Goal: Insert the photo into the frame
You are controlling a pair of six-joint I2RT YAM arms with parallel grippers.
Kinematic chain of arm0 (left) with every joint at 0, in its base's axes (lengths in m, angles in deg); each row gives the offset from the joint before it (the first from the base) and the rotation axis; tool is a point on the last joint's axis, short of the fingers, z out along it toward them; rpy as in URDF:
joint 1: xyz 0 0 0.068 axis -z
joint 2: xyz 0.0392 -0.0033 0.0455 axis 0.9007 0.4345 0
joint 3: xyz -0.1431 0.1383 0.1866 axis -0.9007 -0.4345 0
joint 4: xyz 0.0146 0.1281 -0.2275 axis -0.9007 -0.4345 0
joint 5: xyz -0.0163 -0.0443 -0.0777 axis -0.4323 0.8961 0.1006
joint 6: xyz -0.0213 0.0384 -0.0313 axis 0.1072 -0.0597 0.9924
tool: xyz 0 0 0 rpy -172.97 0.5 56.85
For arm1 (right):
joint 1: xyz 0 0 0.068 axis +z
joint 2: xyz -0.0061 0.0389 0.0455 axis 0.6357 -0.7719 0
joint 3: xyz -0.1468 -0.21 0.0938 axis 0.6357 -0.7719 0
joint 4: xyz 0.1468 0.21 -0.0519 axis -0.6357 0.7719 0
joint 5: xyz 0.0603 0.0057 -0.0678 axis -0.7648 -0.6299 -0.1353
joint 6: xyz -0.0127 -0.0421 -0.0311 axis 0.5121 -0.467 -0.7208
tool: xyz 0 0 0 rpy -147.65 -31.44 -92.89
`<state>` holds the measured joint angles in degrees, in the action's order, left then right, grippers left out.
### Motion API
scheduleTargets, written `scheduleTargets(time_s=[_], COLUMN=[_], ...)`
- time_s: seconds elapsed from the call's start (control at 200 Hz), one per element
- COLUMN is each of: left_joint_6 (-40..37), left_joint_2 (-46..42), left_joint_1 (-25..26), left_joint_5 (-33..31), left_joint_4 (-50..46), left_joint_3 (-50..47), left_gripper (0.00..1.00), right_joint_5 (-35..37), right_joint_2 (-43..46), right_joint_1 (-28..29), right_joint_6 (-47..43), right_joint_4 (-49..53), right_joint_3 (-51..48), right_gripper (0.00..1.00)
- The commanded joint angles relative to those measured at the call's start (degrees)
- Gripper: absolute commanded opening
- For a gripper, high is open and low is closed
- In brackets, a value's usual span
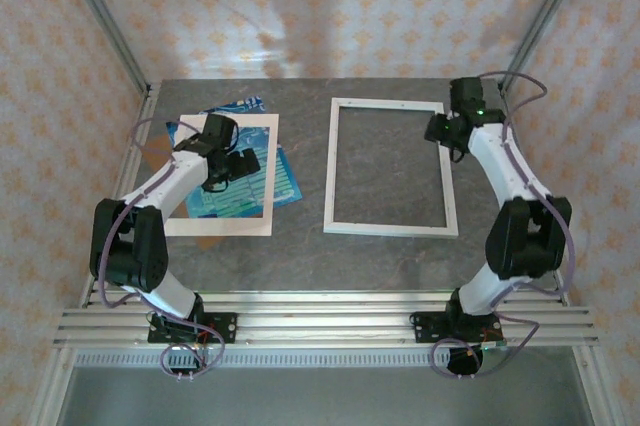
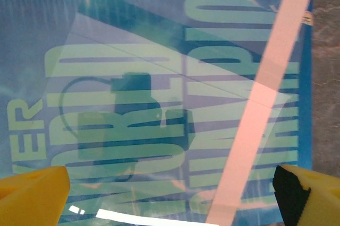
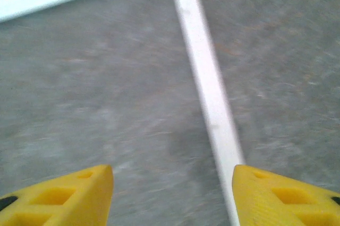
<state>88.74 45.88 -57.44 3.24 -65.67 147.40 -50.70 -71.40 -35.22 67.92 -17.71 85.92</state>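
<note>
Found left hand (image 2: 171,183) spread as wide as it goes, gripping nothing, hovering low over the photo (image 2: 133,104). Saw big pale lettering across the blue-teal print between its yellow fingertips (image 2: 32,194). Noted a pinkish strip of the cream mat (image 1: 225,224) crossing the print in the left wrist view. Saw that a clear sheet also lay over the print.

Found right hand (image 3: 172,175) partly spread over grey table, gripping nothing. Noted one rail of the frame (image 1: 390,229) passing just beside one fingertip and running up to a corner.

Counted two arms, two hands, one photo, one frame, one mat, one clear sheet. Placed the photo on the left of the table, under the mat, showing through the mat window and sticking out past its right and far edges. Placed the frame flat at table centre-right, apart from mat and photo, with bare table showing inside it.

Logged the table (image 1: 300,256) as dark grey and stone-look, with aluminium rails along the near edge. Logged pale peach patterned walls on three sides.

Saw left arm bent out at the elbow, with the forearm angled in over the mat. Saw right arm elbowed outward, reaching far, with its hand by the frame's far right corner.
</note>
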Motion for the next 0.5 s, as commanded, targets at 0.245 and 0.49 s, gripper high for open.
scheduleTargets(time_s=[0.245,0.49], left_joint_6=[4.94,3.71], left_joint_2=[-1.50,-1.73], left_joint_1=[-4.74,-5.40], left_joint_5=[8.23,10.03], left_joint_4=[9.00,9.99], left_joint_3=[-8.75,-11.58], left_gripper=[1.00,1.00], right_joint_5=[-2.54,-3.78], right_joint_2=[-2.03,-17.54], right_joint_1=[26.31,39.85], right_joint_6=[17.33,21.16], right_joint_4=[-8.23,-9.67], right_joint_3=[-4.18,6.83], right_gripper=[0.56,0.48])
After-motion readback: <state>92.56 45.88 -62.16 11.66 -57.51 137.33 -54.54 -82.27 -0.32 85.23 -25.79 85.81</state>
